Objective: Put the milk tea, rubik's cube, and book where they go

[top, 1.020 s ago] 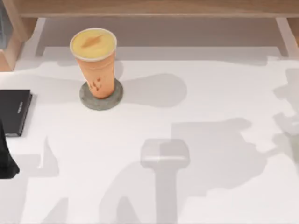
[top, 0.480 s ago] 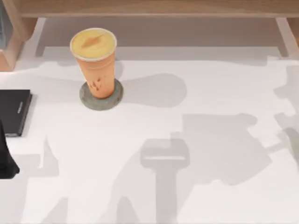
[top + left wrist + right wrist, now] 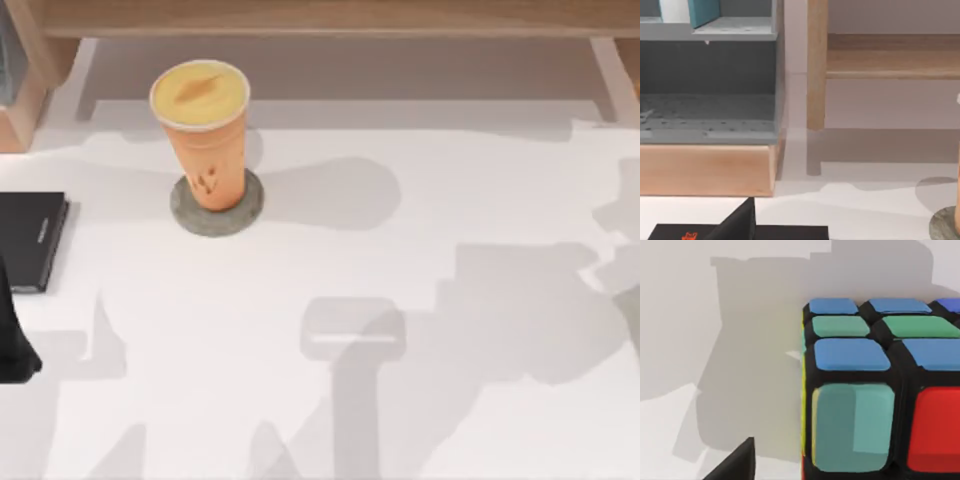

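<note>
— Only the shadow (image 3: 530, 310) on the table (image 3: 480, 200) has moved: in the top view it has slid out toward 4 o'clock, closer to the right edge. Nothing else has shifted.

— So where do the three things stand?

— The milk tea (image 3: 205, 130) is upright on the grey coaster (image 3: 217, 212), at about 10 o'clock from the table's middle. I see the book (image 3: 704, 11) from the left wrist, its teal cover standing in the upper compartment of the grey shelf (image 3: 710, 35). I judge both of those as done. That leaves the rubik's cube (image 3: 880, 405).

— And which way does it lie from the jaws?

— It is very close to the right wrist camera, with blue and green tiles on one face and teal and red on another. Its shadow falls on the white surface behind it. The right gripper (image 3: 737, 465) is just beside it. I cannot tell whether the jaws are wide, narrow or already holding it.

— Any long axis to line up on?

— None; it is a cube, so I would only square the jaws to two opposite faces.

— And the left arm?

— It is parked at 9 o'clock by the flat black book (image 3: 30, 240), well away from the cube. The left gripper (image 3: 742, 224) looks toward the shelf, and I cannot tell its jaw state either. The right arm is plainly nearer, so this is its job.
</note>
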{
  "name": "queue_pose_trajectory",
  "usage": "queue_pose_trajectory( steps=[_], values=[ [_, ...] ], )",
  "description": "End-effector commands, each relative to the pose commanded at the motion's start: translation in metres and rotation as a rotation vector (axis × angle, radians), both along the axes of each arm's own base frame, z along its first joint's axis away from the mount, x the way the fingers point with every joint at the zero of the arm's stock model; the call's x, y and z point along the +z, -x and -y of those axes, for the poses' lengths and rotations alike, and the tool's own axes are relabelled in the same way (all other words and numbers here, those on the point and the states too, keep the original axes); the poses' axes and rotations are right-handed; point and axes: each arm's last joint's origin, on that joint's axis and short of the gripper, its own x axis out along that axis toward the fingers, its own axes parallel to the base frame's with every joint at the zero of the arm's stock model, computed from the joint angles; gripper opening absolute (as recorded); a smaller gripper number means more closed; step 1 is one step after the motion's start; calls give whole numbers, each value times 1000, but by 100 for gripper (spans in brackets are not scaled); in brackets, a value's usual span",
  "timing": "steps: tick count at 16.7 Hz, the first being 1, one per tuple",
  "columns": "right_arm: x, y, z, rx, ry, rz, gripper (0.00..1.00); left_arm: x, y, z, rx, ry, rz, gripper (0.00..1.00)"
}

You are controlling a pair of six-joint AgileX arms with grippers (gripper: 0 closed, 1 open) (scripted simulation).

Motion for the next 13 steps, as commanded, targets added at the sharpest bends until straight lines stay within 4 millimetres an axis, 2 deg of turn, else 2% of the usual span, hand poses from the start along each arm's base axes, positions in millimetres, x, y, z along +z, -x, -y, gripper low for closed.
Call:
queue_pose_trajectory(
  steps=[4,13],
  values=[
    [-1,0,0,0,0,-1,100,0,0,0,0,0,0,100],
    [-1,0,0,0,0,-1,32,0,0,0,0,0,0,100]
  ],
)
